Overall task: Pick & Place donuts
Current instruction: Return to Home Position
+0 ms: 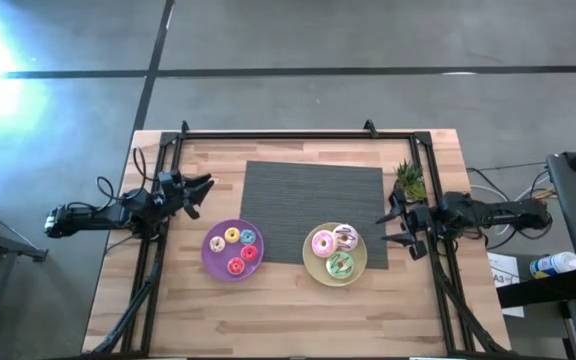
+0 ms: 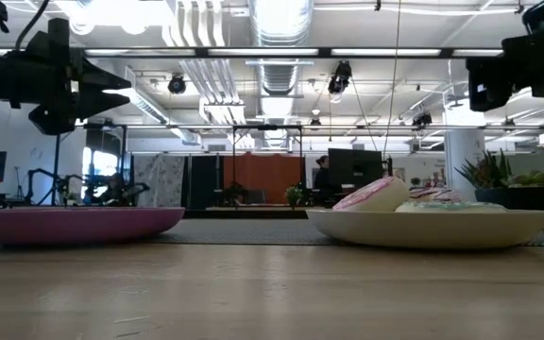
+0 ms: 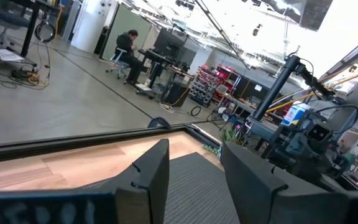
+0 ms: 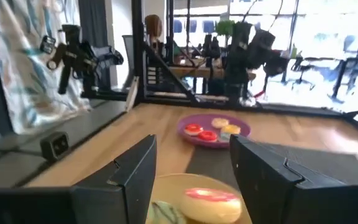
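Three larger donuts, pink (image 1: 323,243), white with dark streaks (image 1: 345,237) and green (image 1: 340,265), lie on the pale-yellow plate (image 1: 311,264). Several tiny donuts, among them yellow (image 1: 232,236), blue (image 1: 248,237) and red (image 1: 249,252), lie on the purple plate (image 1: 209,252). My left gripper (image 1: 198,191) is open and hangs in the air beyond the purple plate, toward the table's left. My right gripper (image 1: 389,226) is open, raised to the right of the pale-yellow plate; its wrist view shows the pink donut (image 4: 207,202) below its fingers.
A dark grey mat (image 1: 313,205) lies mid-table, and both plates overlap its near edge. A small potted plant (image 1: 408,180) stands by the right arm. Black frame rails run along the table's left, right and far sides. A person (image 3: 128,46) sits far off in the room.
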